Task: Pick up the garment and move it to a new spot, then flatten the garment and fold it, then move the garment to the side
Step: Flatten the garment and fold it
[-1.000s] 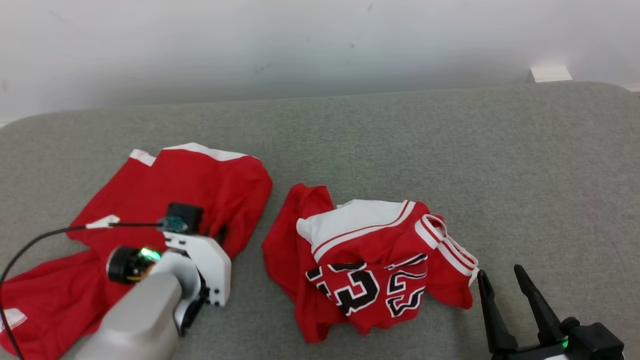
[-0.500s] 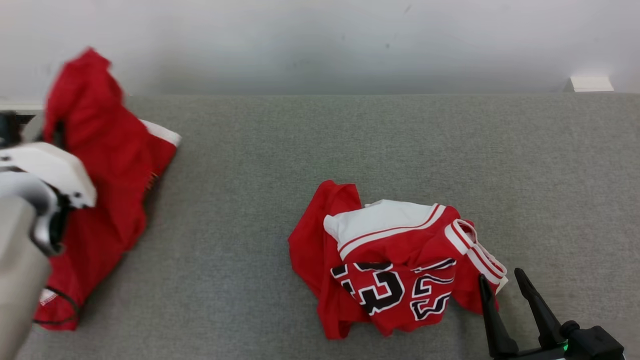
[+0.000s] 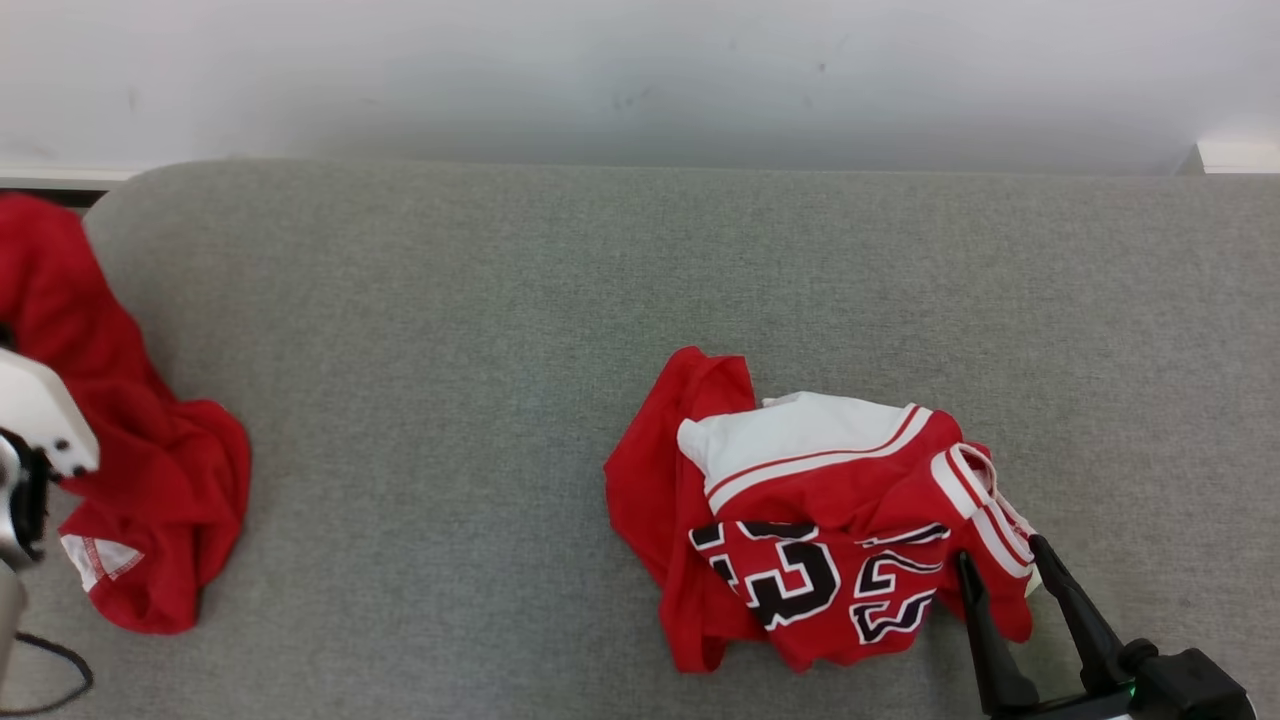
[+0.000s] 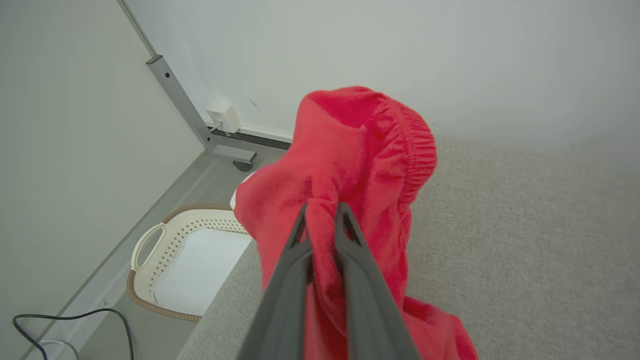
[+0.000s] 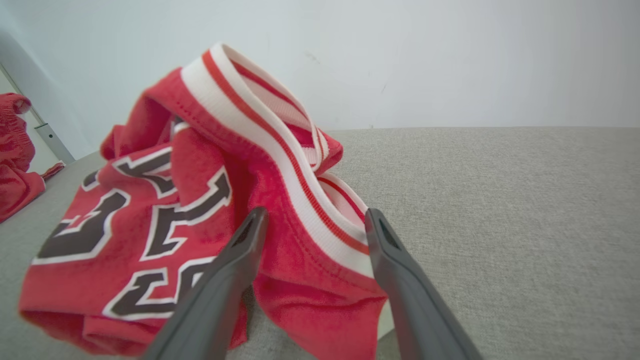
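Red shorts, the garment in play, hang bunched from the left gripper, whose two dark fingers are pinched together on a fold of the fabric. The elastic waistband is gathered into a hump above the fingertips. In the head view the shorts sit at the far left end of a grey upholstered surface, with the lower folds slumped in a heap on it and a white patch showing near the bottom.

Well apart from them, toward the right of the surface, a crumpled red jersey lies with its black-and-white lettering facing up and a white panel at the top. The right gripper rests low at the jersey's right edge, fingers spread wide and clamped on nothing. In the right wrist view the red-and-white striped trim rises between and just beyond the two fingers.

Past the left end of the surface, a cream perforated basket stands on the floor, with a dark cable near it. A pale wall runs behind.
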Controlling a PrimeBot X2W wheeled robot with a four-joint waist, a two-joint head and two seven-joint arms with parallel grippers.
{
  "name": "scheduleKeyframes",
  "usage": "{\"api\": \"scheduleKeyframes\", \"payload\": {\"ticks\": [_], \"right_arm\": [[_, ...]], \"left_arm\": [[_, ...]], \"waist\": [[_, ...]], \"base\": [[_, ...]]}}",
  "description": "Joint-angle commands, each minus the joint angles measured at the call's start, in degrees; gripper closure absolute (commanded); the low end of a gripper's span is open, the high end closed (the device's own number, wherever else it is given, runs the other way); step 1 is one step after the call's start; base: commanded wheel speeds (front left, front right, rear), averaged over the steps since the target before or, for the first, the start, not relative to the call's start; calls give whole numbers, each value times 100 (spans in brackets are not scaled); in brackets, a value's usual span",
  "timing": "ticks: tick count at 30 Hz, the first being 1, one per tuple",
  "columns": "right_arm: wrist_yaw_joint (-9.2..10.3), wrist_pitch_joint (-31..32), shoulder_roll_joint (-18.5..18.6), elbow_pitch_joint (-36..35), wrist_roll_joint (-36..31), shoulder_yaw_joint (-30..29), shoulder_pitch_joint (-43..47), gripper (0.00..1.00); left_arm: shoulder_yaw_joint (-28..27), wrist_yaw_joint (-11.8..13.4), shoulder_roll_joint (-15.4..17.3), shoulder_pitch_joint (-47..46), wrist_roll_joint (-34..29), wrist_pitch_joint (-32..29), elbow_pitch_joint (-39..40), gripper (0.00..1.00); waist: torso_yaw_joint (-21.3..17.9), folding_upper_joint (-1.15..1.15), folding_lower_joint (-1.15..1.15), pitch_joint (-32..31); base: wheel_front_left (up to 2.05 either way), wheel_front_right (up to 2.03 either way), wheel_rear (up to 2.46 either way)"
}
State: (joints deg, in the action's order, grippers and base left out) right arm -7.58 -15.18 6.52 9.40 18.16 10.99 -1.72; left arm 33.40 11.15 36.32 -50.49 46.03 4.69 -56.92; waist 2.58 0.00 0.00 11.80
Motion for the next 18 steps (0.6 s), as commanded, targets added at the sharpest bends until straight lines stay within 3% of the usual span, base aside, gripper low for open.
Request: {"api": "scheduleKeyframes", "payload": {"ticks": [1,2,3,4,5,6,12,18], "right_arm": [[16,5,28,19,2,16,-44,0],[16,5,32,24,2,42,-58,0],[16,5,41,27,2,52,-68,0],[16,5,49,33,5,57,-75,0],[16,5,57,40,0,69,-75,0],[16,5,60,51,-1,75,-72,0],[16,5,59,108,48,111,27,0],[16,5,6,95,81,158,103,0]], "left_arm": [[2,5,-25,113,34,-27,-59,100],[4,-14,-89,184,76,-55,-122,100],[8,-10,-148,247,101,-77,-186,88],[22,-43,-216,309,142,-147,-257,62],[32,-74,-263,353,166,-200,-315,15],[32,-99,-284,370,192,-209,-355,0],[-34,-35,-319,312,164,328,-319,0],[-39,-77,-360,400,53,855,213,0]], "waist": [[20,0,0,12],[30,0,0,17],[39,0,0,21],[47,0,0,19],[57,0,0,5],[65,0,0,-7],[130,0,0,-196],[95,0,0,-473]], "base": [[0,0,0],[0,0,0],[0,0,0],[0,0,0],[0,0,0],[0,0,0],[0,0,0],[0,0,0]]}}
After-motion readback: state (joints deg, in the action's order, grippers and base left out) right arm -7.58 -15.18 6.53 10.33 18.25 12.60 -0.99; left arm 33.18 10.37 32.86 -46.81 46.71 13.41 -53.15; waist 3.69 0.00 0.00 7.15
